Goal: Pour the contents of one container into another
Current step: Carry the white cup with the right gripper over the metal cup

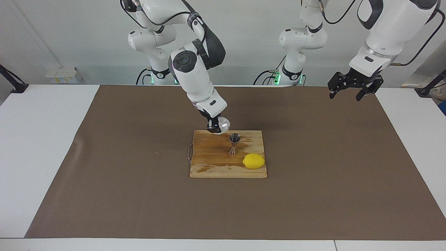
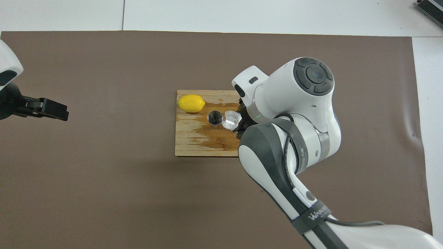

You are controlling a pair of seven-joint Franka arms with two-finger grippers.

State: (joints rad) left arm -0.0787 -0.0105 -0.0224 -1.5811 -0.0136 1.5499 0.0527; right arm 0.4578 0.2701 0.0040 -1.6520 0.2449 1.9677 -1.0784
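My right gripper is shut on the small clear faceted glass cup, holding it in the air and tipped toward the metal jigger. The jigger stands upright on the wooden board, and the cup's mouth is just beside and above the jigger's rim. My left gripper hangs open and idle, high over the brown mat at the left arm's end of the table.
A yellow lemon lies on the board beside the jigger, farther from the robots. Wet patches darken the board. The brown mat covers most of the white table.
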